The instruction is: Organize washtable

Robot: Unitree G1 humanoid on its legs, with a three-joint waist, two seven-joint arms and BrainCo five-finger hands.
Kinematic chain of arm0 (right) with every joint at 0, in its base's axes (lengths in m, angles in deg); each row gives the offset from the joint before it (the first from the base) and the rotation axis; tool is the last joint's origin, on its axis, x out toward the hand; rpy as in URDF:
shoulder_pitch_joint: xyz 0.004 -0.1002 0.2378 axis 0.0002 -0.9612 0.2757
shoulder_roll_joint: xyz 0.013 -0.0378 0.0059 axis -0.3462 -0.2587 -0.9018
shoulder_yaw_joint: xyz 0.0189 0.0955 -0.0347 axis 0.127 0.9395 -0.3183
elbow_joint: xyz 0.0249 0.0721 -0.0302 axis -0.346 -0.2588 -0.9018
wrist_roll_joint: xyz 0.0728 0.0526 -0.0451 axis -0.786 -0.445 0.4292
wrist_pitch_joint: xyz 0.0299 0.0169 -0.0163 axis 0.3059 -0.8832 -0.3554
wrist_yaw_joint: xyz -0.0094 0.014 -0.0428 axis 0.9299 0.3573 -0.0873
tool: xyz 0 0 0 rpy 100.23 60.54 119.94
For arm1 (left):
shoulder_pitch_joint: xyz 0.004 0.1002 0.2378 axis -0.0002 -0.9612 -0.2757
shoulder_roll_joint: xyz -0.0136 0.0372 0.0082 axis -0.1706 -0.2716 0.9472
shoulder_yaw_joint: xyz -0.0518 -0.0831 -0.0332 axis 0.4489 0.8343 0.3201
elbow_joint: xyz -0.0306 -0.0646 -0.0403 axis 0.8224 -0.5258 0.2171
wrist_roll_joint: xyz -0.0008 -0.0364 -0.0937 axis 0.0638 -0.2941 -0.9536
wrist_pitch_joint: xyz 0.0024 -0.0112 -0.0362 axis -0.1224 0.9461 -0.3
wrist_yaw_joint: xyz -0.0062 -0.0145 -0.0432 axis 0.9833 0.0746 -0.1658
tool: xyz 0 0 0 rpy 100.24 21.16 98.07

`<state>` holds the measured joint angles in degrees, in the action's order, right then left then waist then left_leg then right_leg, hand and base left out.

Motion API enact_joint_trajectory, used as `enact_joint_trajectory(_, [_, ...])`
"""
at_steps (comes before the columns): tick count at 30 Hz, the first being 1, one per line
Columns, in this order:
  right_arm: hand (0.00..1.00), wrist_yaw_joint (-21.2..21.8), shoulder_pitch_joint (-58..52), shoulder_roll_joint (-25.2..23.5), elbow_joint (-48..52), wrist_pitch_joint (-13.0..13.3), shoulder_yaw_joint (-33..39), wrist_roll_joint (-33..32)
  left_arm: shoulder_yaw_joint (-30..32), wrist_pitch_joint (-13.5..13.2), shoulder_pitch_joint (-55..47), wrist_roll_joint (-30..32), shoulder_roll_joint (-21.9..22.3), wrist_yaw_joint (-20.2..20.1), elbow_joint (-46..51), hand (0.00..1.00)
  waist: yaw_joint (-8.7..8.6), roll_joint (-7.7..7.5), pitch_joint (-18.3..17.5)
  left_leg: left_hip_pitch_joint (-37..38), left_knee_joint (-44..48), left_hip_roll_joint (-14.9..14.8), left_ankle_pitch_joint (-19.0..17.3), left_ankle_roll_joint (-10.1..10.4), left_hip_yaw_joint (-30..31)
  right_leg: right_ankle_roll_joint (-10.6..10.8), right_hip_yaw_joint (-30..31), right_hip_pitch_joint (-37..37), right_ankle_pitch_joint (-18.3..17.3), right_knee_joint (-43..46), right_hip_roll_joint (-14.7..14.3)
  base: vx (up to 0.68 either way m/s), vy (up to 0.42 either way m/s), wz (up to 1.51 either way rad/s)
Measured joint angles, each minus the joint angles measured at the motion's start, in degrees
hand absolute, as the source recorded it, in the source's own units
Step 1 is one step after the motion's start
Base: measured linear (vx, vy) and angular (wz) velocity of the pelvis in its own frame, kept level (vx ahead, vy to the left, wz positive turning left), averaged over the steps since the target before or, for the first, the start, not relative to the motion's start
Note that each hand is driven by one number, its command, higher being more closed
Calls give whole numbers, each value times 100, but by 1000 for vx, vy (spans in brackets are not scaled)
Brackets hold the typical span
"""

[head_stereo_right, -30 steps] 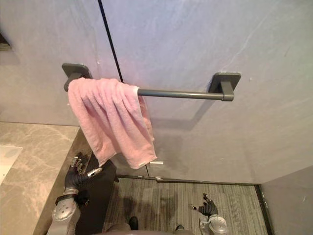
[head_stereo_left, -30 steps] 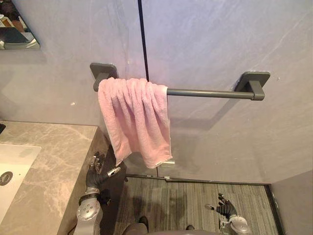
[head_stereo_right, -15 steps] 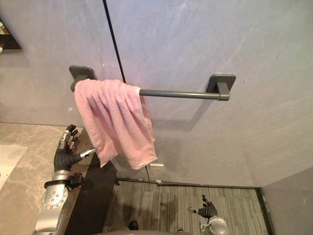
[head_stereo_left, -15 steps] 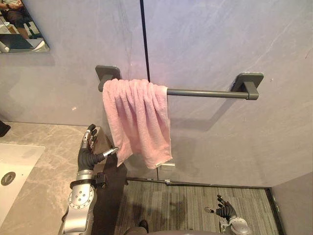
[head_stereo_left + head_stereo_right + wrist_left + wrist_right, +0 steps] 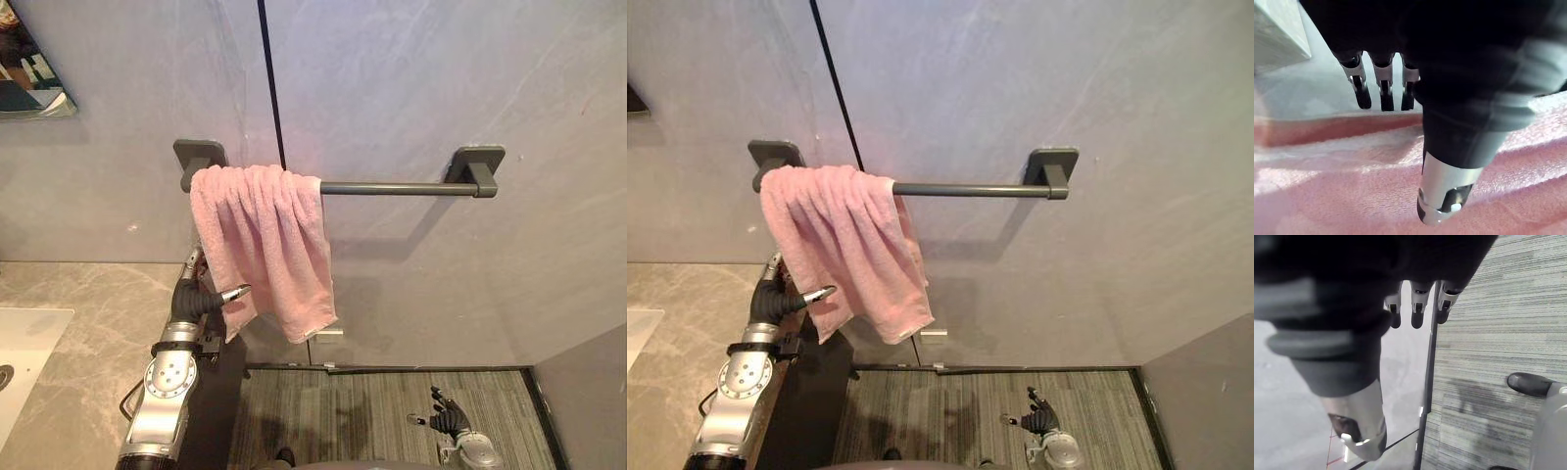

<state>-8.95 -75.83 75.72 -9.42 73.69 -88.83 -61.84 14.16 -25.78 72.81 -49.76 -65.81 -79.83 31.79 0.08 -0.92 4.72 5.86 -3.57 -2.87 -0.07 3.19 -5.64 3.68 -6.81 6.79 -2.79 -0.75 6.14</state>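
I see the pink towel (image 5: 263, 240) draped over the dark towel bar (image 5: 397, 187) on the grey wall. It is bunched in folds at the bar's left end, right against the left bracket, and its lower edge slants down to a corner on the right. The rest of the bar is bare up to the right bracket.

My left hand (image 5: 188, 302) is raised beside the towel's lower left edge, at the end of an arm standing almost upright along the side of the tabletop (image 5: 88, 313). Its fingers (image 5: 1362, 93) are straight and pointing up, with the thumb (image 5: 1442, 196) stretched sideways toward the cloth. The hand is spread and holds nothing. In the left wrist view the thumb lies over the pink folds, but I cannot tell whether it touches them.

The marble tabletop carries a white sink (image 5: 24, 338) at its left. A mirror (image 5: 29, 69) corner shows high on the wall.

My right hand (image 5: 446, 421) hangs low over the striped floor (image 5: 362, 411), well apart from the towel, with its fingers loose and empty.
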Motion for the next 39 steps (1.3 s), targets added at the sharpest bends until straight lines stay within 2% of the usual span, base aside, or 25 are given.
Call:
enact_joint_trajectory(7, [0, 2, -20, 3, 189, -2, -46, 0, 13, 17, 162, 191, -98, 23, -216, 100, -90, -11, -10, 44, -178, 15, 116, -12, -52, 39, 59, -10, 104, -136, -3, -43, -13, -5])
enact_joint_trajectory(13, [0, 28, -55, 69, 1197, 23, -255, 175, 13, 15, 275, 197, -104, 27, -215, 100, -108, -11, -9, 43, -180, 9, 115, -11, -74, 40, 79, -18, 104, -151, -11, -3, -3, -1])
enact_joint_trajectory(21, [0, 254, 13, 338, 2652, 189, -629, 298, 10, 7, 273, 199, -104, 32, -182, 100, -74, -19, -10, 21, -179, 2, 114, -10, -98, 43, 154, -49, 106, -141, -13, -10, -5, -2])
enact_joint_trajectory(25, [0, 470, 114, 627, 3845, 315, -951, 69, -30, -1, 269, 201, -103, 34, -41, 100, -73, -33, -13, -36, -179, 2, 114, -11, -145, 61, 217, -130, 119, -129, -16, -26, -17, -7])
enact_joint_trajectory(30, [0, 580, 701, 902, 4601, 530, -1309, -487, -45, -17, 273, 198, -102, 38, 265, 100, -62, -42, -13, -53, -179, 1, 114, -12, -137, 62, 212, -128, 120, -98, -18, 0, 0, 0])
enact_joint_trajectory(37, [0, 598, 1197, 984, 4954, 640, -1573, -983, -208, -60, 342, 172, -38, 131, 341, 100, 68, -42, -14, -134, -179, 11, 128, -28, -45, 62, 152, -211, 118, -15, -10, -23, -18, 6])
enact_joint_trajectory(39, [0, 592, 1390, 1019, 4954, 641, -1697, -1030, -224, -61, 370, 165, -13, 130, 349, 100, 51, -42, -14, -153, -179, 13, 145, -30, 20, 61, 63, -206, 117, 5, -8, -28, -22, 14])
